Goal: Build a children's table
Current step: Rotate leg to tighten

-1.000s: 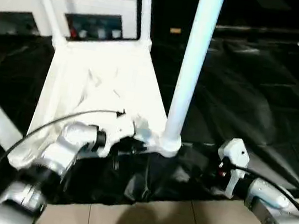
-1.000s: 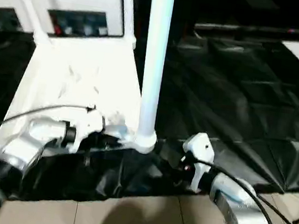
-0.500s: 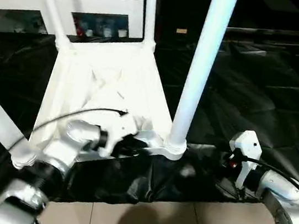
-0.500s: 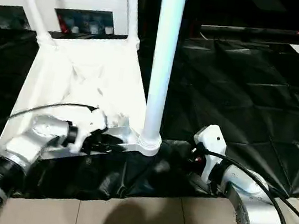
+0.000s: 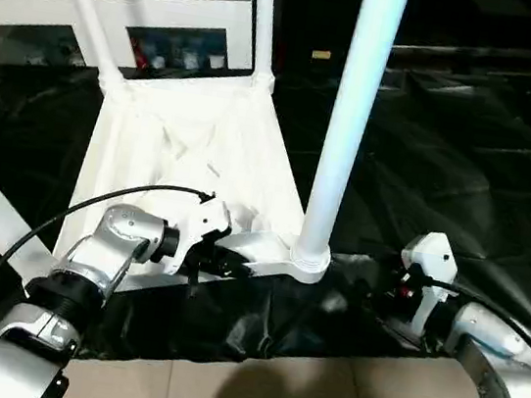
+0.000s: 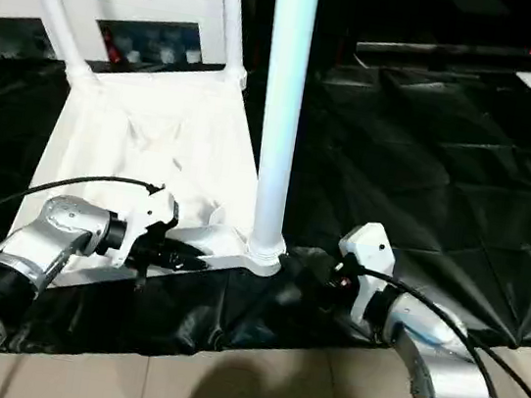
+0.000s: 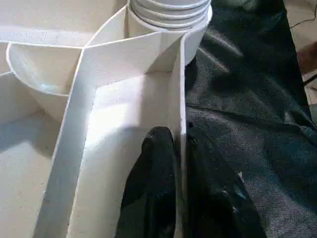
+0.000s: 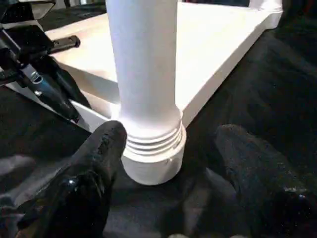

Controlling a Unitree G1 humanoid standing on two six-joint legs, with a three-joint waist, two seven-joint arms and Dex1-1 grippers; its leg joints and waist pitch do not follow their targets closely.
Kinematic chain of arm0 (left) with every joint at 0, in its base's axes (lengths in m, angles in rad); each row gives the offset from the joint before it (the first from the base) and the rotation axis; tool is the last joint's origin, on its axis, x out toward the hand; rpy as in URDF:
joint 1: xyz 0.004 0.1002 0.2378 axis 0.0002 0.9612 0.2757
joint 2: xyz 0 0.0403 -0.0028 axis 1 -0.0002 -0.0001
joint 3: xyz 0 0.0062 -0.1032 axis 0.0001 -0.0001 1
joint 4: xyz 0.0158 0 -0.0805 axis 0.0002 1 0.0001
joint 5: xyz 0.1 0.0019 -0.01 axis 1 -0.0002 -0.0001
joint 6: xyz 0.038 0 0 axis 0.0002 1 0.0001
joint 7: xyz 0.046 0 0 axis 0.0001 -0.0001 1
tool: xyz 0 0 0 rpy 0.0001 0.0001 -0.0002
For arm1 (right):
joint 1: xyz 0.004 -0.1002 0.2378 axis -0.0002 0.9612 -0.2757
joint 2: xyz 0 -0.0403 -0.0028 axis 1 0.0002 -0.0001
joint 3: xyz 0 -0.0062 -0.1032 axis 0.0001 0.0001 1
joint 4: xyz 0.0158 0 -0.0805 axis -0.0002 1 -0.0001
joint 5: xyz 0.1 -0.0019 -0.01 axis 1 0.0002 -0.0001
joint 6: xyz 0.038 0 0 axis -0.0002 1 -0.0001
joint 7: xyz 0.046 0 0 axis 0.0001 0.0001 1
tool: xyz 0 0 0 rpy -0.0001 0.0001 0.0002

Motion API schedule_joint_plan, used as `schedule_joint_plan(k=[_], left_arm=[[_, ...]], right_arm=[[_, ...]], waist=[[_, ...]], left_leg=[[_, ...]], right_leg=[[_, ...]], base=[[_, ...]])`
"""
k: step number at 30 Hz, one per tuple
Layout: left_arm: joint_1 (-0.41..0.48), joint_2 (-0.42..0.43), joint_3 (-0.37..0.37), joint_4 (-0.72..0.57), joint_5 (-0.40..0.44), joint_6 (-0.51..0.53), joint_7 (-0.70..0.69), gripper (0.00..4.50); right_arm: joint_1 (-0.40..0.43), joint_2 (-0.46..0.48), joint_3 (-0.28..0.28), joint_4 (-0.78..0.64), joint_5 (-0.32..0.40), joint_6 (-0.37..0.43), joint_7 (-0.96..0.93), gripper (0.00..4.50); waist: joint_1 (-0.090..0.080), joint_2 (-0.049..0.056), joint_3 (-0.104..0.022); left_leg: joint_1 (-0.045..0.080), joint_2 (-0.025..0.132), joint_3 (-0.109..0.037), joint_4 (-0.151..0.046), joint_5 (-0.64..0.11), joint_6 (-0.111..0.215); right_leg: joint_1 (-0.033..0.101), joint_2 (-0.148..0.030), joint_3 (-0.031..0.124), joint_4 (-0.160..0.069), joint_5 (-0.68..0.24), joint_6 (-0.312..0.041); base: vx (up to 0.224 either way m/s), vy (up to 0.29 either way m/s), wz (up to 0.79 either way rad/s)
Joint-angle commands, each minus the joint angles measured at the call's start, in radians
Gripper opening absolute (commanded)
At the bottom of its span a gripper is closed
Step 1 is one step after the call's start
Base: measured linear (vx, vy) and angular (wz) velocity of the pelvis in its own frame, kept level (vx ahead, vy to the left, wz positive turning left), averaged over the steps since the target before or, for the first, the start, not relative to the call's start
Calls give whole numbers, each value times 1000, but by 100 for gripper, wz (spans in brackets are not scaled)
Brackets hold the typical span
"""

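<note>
Black sheet point(image 5: 466, 178) | upturned white tabletop point(image 5: 184, 148), legs point(image 5: 350, 122) upright | left fingers point(image 7: 153, 188) pinch its rim | right fingers point(image 8: 94, 173) spread

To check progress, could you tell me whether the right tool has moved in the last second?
No: the right tool keeps the same gap beside the near leg's base; the camera shifted.

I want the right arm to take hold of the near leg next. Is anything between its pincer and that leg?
Nothing visible. The right pincer is open, a short gap to the right of the near leg's base, not yet around the leg. Between them is only the black sheet.
</note>
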Motion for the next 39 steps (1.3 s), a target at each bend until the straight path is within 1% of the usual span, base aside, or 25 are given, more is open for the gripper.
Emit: schedule_joint_plan(k=[1,3,4,5,6,7,8,9,10,11,12,13,14,15,17,18,19,22,25,28,30,32,35,38,39], left_arm=[[-20,4,22,14,-7,2,-3,11],[-14,2,25,7,-15,10,-7,6],[-12,2,26,4,-17,13,-9,6],[-4,2,26,-7,-25,23,-14,6],[-4,2,26,-7,-25,23,-14,0],[0,1,28,-12,-30,26,-14,0],[4,-1,30,-17,-35,29,-13,0],[10,-3,36,-23,-42,30,-8,0],[23,-9,48,-39,-59,34,1,0],[23,-9,48,-39,-59,34,1,0],[29,-12,54,-46,-66,36,6,0],[38,-14,56,-59,-70,36,10,0],[45,-15,57,-71,-71,37,13,0],[55,-16,55,-88,-72,40,17,0],[72,-15,49,-120,-74,51,14,0],[77,-16,45,-126,-72,51,15,0],[78,-17,43,-128,-71,51,15,0],[81,-18,38,-131,-62,45,20,0],[78,-13,22,-129,-42,37,17,0],[74,-14,14,-123,-25,21,26,0],[73,-15,14,-124,-24,22,29,0],[71,-16,11,-125,-20,20,33,0],[65,-13,2,-130,-17,28,22,0],[62,-11,1,-125,-17,24,21,0],[61,-11,1,-124,-16,23,21,0]], right_arm=[[-7,6,2,0,1,-9,-3,338],[-8,11,8,4,-1,-14,-4,338],[-8,12,10,5,-1,-15,-4,338],[-10,15,15,9,-2,-18,-1,338],[-10,15,15,9,-2,-18,-1,365],[-14,17,17,14,-4,-19,-2,371],[-18,19,19,19,-6,-21,-3,374],[-26,23,24,26,-7,-23,0,374],[-46,31,40,42,-9,-28,13,386],[-46,31,40,42,-9,-28,13,402],[-56,34,49,49,-10,-30,22,417],[-71,37,63,63,-21,-37,27,421],[-85,39,74,77,-32,-44,30,429],[-104,42,82,102,-50,-55,25,429],[-144,44,102,157,-87,-75,18,447],[-165,45,112,187,-108,-83,9,447],[-174,45,116,200,-118,-86,4,447],[-200,46,138,237,-130,-94,26,447],[-235,50,167,289,-144,-108,59,447],[-271,61,182,339,-154,-125,71,447],[-284,65,187,359,-156,-136,81,414],[-300,70,192,382,-162,-148,88,409],[-345,84,199,446,-173,-186,106,372],[-359,85,207,472,-173,-202,126,351],[-361,85,208,477,-175,-206,128,339]], waist=[[3,-11,-57],[2,-14,-56],[3,-11,-56],[2,-17,-55],[3,-15,-56],[3,-13,-55],[4,-20,-56],[4,-16,-56],[2,-38,-57],[2,-28,-56],[3,-27,-57],[2,-41,-56],[3,-35,-58],[2,-40,-58],[4,-35,-59],[4,-40,-60],[5,-37,-60],[6,-39,-61],[6,-40,-61],[5,-38,-59],[4,-38,-60],[5,-38,-61],[5,-40,-61],[7,-42,-62],[7,-40,-63]], left_leg=[[16,37,-20,-67,-248,47],[16,38,-20,-68,-255,46],[17,38,-20,-69,-260,44],[16,38,-20,-69,-261,43],[17,39,-20,-69,-259,42],[17,39,-20,-70,-260,42],[16,39,-20,-69,-250,44],[16,39,-20,-69,-248,46],[14,39,-18,-68,-234,54],[11,38,-19,-68,-218,60],[14,39,-18,-66,-215,63],[12,39,-16,-65,-205,71],[10,39,-18,-64,-188,74],[12,39,-15,-63,-183,77],[14,39,-14,-61,-162,81],[14,40,-14,-59,-156,81],[13,39,-14,-60,-144,84],[13,37,-12,-56,-134,95],[12,37,-12,-55,-140,99],[14,38,-12,-56,-162,88],[14,39,-12,-56,-165,83],[14,39,-13,-55,-155,83],[14,38,-11,-53,-150,89],[14,40,-11,-53,-140,94],[14,40,-12,-52,-138,95]], right_leg=[[39,-56,35,-80,-156,-236],[38,-55,35,-81,-170,-232],[37,-55,35,-81,-183,-230],[38,-55,36,-83,-187,-228],[38,-56,36,-81,-187,-228],[36,-56,36,-82,-193,-226],[37,-56,36,-80,-187,-227],[36,-56,36,-80,-187,-228],[38,-56,36,-79,-176,-231],[38,-57,35,-77,-178,-230],[35,-57,36,-79,-180,-228],[36,-57,37,-80,-177,-225],[37,-58,36,-74,-171,-228],[34,-58,37,-76,-171,-226],[32,-55,37,-73,-152,-232],[32,-56,37,-71,-144,-234],[33,-54,36,-69,-128,-237],[35,-53,36,-66,-97,-242],[35,-53,36,-67,-104,-244],[34,-53,35,-69,-134,-245],[34,-53,36,-68,-133,-245],[36,-53,37,-65,-115,-245],[35,-54,36,-64,-103,-258],[35,-52,35,-61,-79,-262],[36,-52,35,-59,-75,-264]], base=[[0,0,0],[0,0,0],[0,0,0],[0,0,0],[0,0,0],[0,0,0],[0,0,0],[0,0,0],[0,0,0],[0,0,0],[0,0,0],[0,0,0],[0,0,0],[0,0,0],[0,0,0],[0,0,0],[0,0,0],[0,0,0],[0,0,0],[0,0,0],[0,0,0],[0,0,0],[0,0,0],[0,0,0],[0,0,0]])
